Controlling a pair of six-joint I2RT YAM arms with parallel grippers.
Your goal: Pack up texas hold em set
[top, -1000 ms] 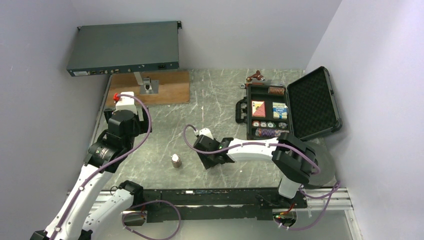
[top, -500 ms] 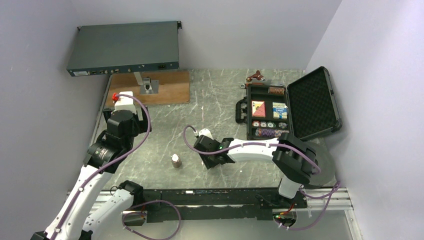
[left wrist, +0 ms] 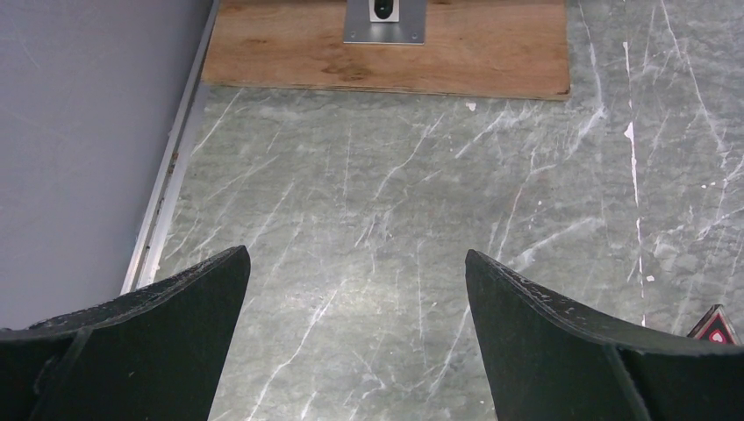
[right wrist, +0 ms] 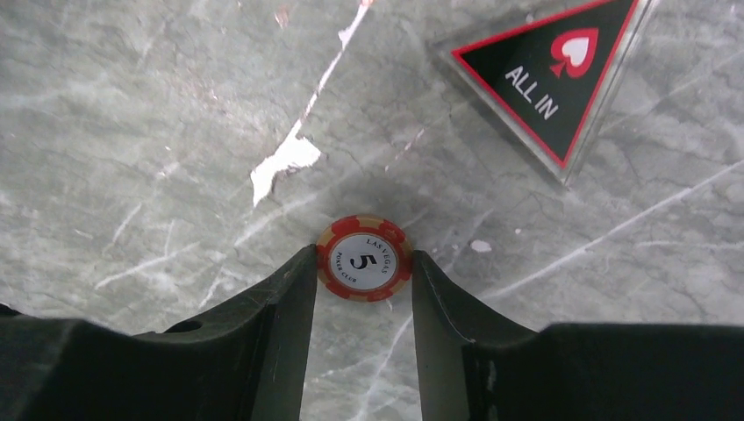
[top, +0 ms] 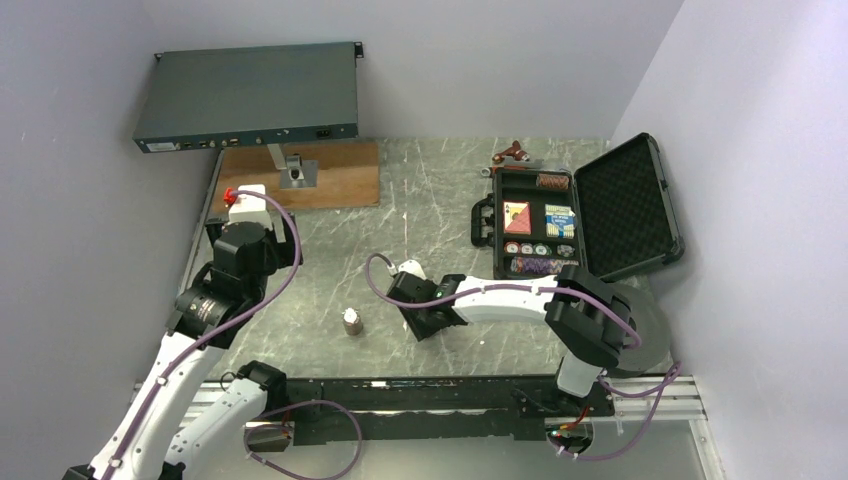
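My right gripper (right wrist: 364, 263) is low over the table with both fingers pressed against the sides of a red poker chip (right wrist: 364, 260) marked 5, which lies flat on the stone. In the top view the gripper (top: 425, 322) hides the chip. A black triangular ALL IN marker (right wrist: 557, 74) lies just beyond the chip; its corner also shows in the left wrist view (left wrist: 715, 324). The open black case (top: 540, 225) at the right holds cards and rows of chips. A small stack of chips (top: 352, 320) stands left of the right gripper. My left gripper (left wrist: 355, 289) is open and empty over bare table.
A wooden board (top: 300, 175) with a metal bracket (top: 295, 172) lies at the back left, under a dark rack unit (top: 250, 95). The case lid (top: 625, 205) stands open to the right. A small brown object (top: 512, 153) lies behind the case. A wall runs along the left table edge (left wrist: 167, 202).
The right gripper has shifted very slightly to the right over the chip. The left arm has hardly moved.
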